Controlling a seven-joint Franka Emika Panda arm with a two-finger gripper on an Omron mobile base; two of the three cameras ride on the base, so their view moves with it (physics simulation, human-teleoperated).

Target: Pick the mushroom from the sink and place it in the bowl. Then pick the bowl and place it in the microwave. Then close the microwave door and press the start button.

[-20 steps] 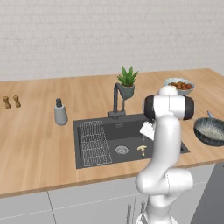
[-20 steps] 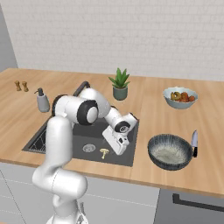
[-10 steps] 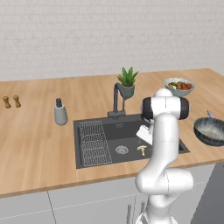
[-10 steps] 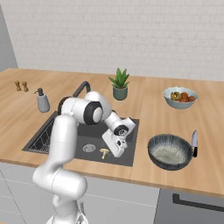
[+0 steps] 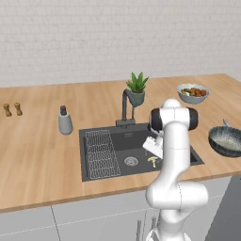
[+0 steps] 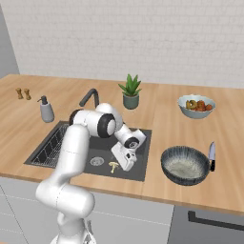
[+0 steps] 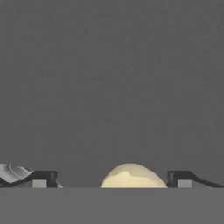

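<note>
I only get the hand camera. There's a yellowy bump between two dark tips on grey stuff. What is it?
Observer: That's the mushroom, lying on the floor of the sink beside the round drain.
Operator: Where do I drop it after?
Observer: In the bowl, a dark one on the counter to the right of the sink.
Operator: Anything scary near the bowl?
Observer: A knife lies just past its right rim.
Operator: Is my claw low enough?
Observer: The gripper is open, reaching down inside the basin with the mushroom between its tips.
</note>
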